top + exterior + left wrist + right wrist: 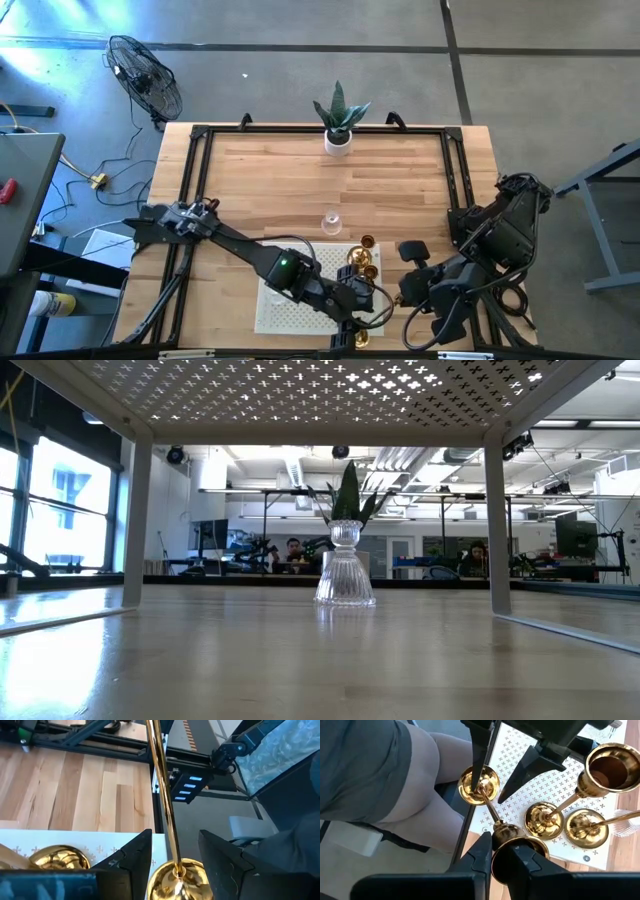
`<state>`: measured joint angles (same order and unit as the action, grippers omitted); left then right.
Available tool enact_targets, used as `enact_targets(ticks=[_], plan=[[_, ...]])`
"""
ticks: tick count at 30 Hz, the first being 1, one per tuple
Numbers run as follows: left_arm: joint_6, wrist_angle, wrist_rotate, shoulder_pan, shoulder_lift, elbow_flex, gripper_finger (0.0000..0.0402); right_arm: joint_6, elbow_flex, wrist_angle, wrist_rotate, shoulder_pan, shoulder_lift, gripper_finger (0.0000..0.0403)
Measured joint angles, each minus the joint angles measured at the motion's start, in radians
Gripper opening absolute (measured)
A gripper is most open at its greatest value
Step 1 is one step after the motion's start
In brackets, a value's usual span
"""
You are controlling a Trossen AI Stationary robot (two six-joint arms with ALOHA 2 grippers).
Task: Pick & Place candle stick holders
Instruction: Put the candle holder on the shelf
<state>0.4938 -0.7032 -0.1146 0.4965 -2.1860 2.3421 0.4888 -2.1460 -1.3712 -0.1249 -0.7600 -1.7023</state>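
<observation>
I have both arms working at the near edge of the tabletop (400, 190), over the white perforated rack (285, 310). One gold candle stick holder (492, 817) is caught between them at the rack's near corner. My right pincer (496, 855) is clenched on its cup end, and my left pincer (175, 865) stands spread, one finger on each side of the holder's round base (181, 879), with the thin stem (162, 785) rising between the fingers. I cannot tell whether those fingers touch the base.

Two more gold holders (565, 822) stand on the rack just beside it, their bases nearly touching each other. A clear glass holder (345, 567) stands upright on the bare wood near the middle of the tabletop, just beyond the rack's far edge. The white pot with a green plant (339, 120) sits at the far edge.
</observation>
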Motion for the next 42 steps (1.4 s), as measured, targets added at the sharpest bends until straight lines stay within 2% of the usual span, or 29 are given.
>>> enact_targets(ticks=[42], plan=[[-0.022, 0.039, 0.008, -0.016, -0.013, -0.001, 0.0159, -0.027, 0.000, 0.040, 0.004, 0.000, 0.000, 0.0031]])
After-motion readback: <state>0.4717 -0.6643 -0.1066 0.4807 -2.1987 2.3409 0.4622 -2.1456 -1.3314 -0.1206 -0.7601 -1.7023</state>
